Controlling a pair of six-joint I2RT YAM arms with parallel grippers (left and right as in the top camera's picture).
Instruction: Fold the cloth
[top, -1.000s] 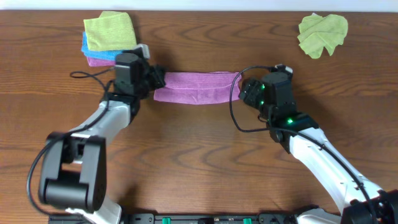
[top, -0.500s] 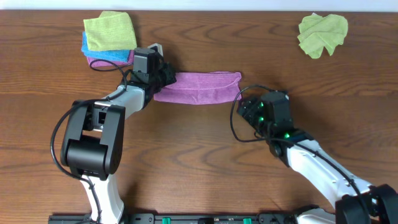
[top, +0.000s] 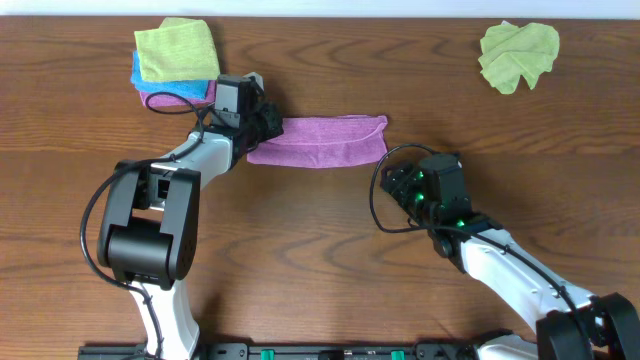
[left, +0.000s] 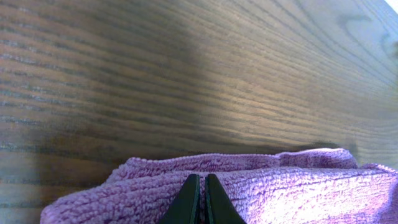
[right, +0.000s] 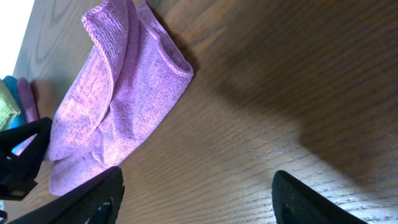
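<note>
A purple cloth (top: 320, 140) lies folded into a long strip at the table's back middle. It also shows in the left wrist view (left: 261, 186) and the right wrist view (right: 118, 106). My left gripper (top: 268, 124) is at the strip's left end, its fingers (left: 199, 202) shut on the purple cloth. My right gripper (top: 398, 182) is open and empty, a little in front of the strip's right end and apart from it; its fingers (right: 199, 199) hang over bare wood.
A stack of folded cloths, green on blue on purple (top: 176, 62), sits at the back left, just behind the left gripper. A crumpled green cloth (top: 517, 52) lies at the back right. The table is brown wood (top: 320, 260).
My right gripper has drawn back toward the front. My left arm has lowered its gripper at the strip's left end.
</note>
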